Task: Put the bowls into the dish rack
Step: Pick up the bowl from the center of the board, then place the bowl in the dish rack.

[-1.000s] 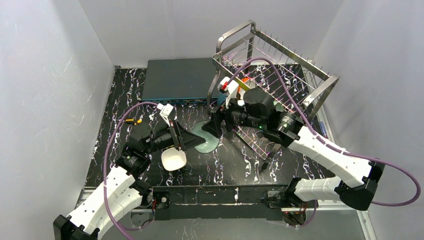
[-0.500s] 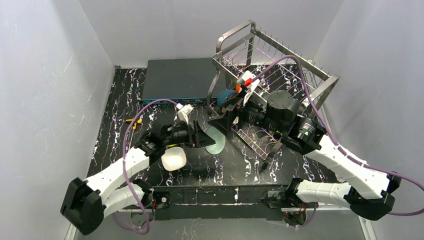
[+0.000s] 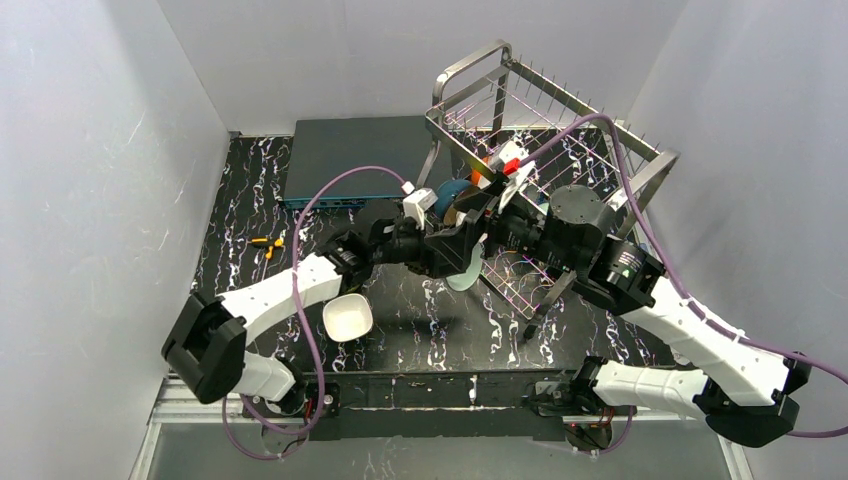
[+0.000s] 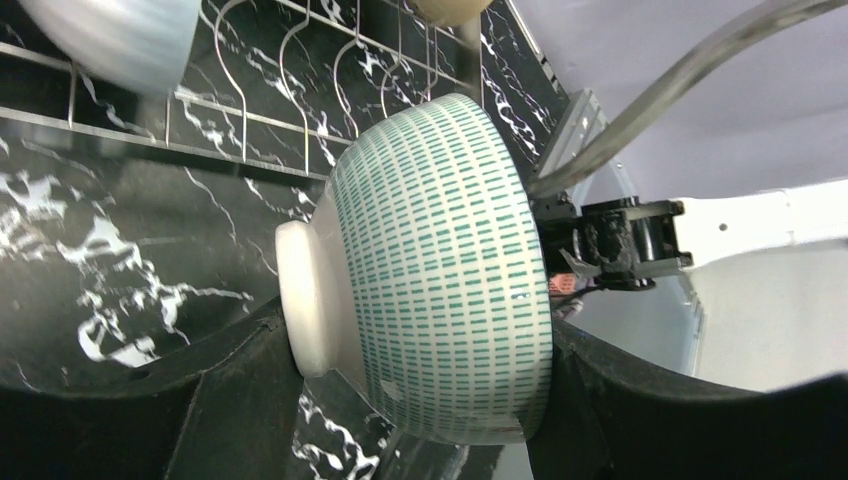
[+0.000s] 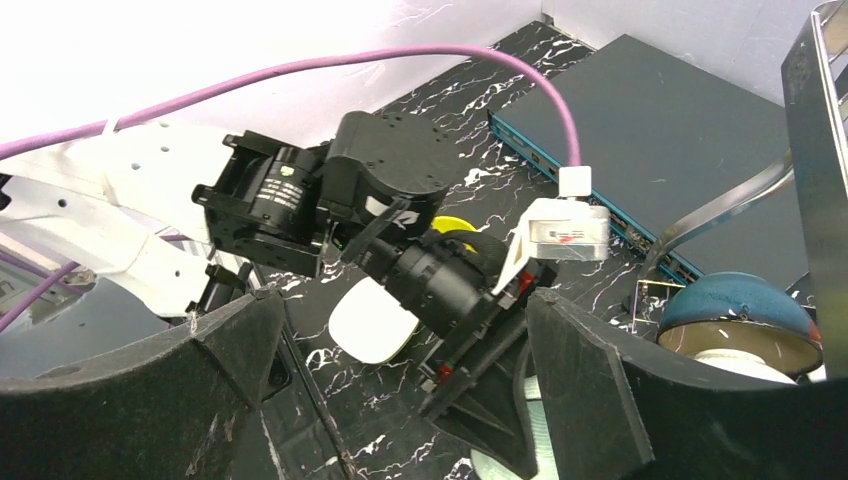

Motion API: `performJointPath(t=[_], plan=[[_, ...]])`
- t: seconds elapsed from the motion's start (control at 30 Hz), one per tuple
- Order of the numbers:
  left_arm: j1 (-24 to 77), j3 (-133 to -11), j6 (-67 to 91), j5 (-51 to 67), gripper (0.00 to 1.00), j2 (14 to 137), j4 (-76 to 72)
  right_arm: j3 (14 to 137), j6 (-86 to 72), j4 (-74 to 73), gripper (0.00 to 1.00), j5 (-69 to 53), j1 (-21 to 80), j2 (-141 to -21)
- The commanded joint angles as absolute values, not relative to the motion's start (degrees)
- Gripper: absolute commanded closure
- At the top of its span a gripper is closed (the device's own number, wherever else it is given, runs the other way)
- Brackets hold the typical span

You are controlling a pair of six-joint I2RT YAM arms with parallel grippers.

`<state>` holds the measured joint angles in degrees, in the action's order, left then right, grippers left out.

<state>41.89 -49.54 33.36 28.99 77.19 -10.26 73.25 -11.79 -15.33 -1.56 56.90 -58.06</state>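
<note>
Bowls: your left fingers (image 4: 180, 410) are clamped on the pale green dashed bowl (image 4: 440, 270), which is tipped on its side just short of the dish rack's (image 3: 468, 62) lower wires. Your right fingers (image 5: 620, 400) stand spread and empty, with a dark blue bowl (image 5: 735, 300) in the rack just beside them. A white bowl (image 3: 347, 318) rests on the surface (image 3: 240, 200), to the left of your left fingers.

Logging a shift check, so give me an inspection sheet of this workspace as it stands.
Surface: black, white-veined tabletop.
Job's things: green-dashed bowl held beside the dish rack; white bowl on the tabletop; dark blue bowl at the rack's left end.
Clutter: grey box at the back; small yellow item at the left.
Grippers: left gripper shut on the green-dashed bowl; right gripper open, empty.
Cables: purple cables loop above both arms.
Surroundings: plain grey walls.
</note>
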Motion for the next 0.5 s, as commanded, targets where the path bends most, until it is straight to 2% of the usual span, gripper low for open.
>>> performJointPath(t=[0.0,0.47], plan=[[43.53,-56.23,26.13,26.47,1.00,79.88,-12.27,74.18,-10.08,-14.83,0.01,-0.25,56.92,-56.68],[46.00,-68.43,9.03,23.67,1.00,90.62,-9.97,75.36,-7.63,-15.99,0.01,4.07,56.93,-55.44]])
